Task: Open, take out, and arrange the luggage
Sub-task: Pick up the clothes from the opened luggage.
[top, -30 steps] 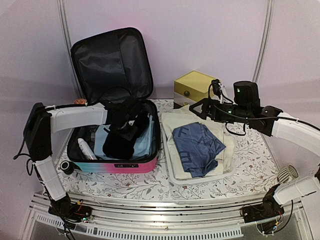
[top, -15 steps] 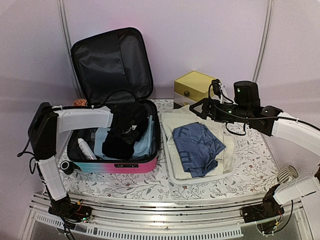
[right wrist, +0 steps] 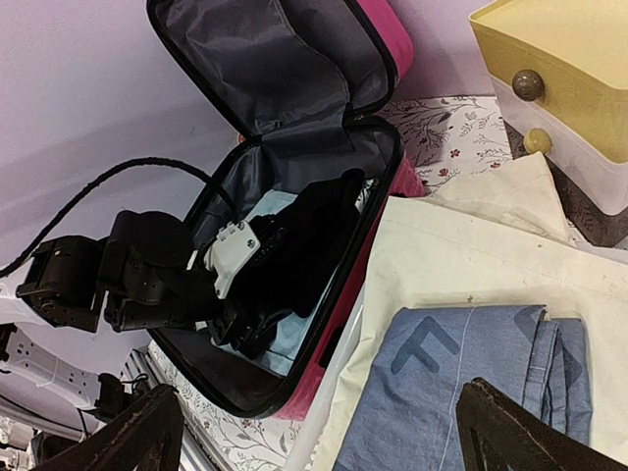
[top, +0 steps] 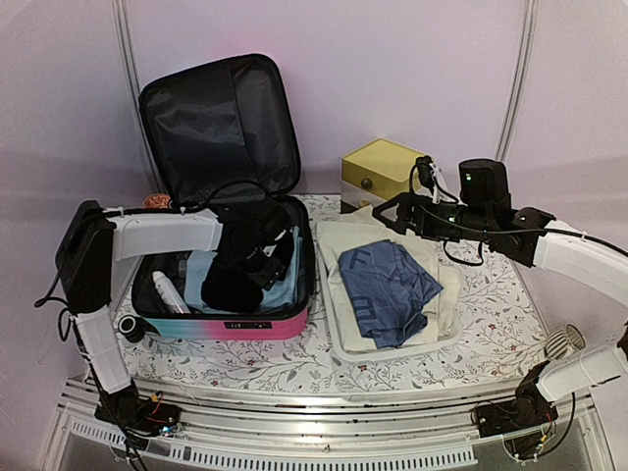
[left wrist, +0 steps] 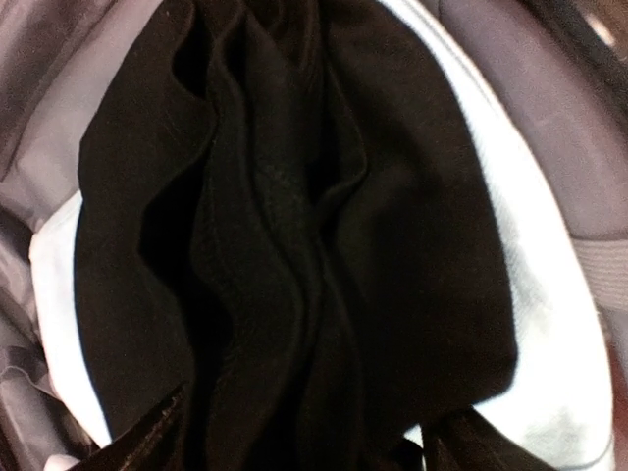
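Plainly the luggage (top: 235,329) sits open at left, lid propped far so its contents show; the left gripper (left wrist: 309,442), jaws spread, straddles the black cloth (left wrist: 294,245) inside, likely to pinch it, while the right gripper (right wrist: 319,432) hovers open, out of the way.

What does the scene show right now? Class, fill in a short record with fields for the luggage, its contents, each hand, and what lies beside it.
Luggage: open, lid upright
Inside: black garment on a light-blue garment; white bottle at the left side
Left hand: open, inside the luggage, over the black garment
Right hand: open, empty, raised over the white basket
Beside luggage: blue garment on cream cloth in the basket; yellow drawer box behind
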